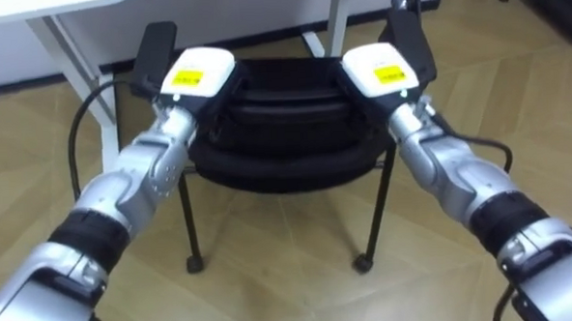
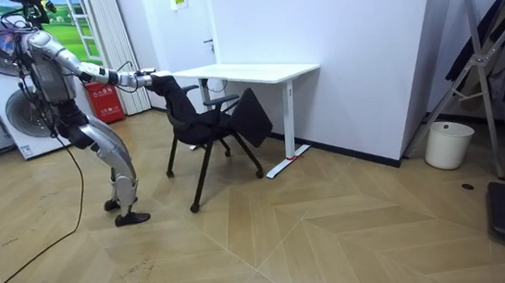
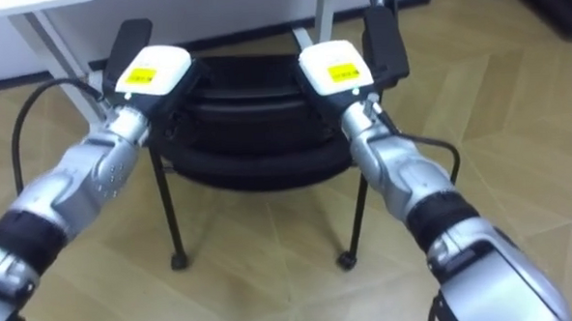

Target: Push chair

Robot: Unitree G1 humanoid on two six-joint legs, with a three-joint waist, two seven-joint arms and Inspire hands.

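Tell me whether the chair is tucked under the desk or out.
Out. The chair stands in front of the white desk; its whole seat shows short of the desktop's edge.

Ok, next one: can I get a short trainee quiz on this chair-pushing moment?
1. True or false: the left hand and the right hand are both at the top of the chair back.
2. What stands just beyond the chair? A) a sofa B) a white desk C) a fridge
3. Fill in: in the room view the robot stands on the chair's ___ side.
Key: 1 true; 2 B; 3 left (the room view's left).
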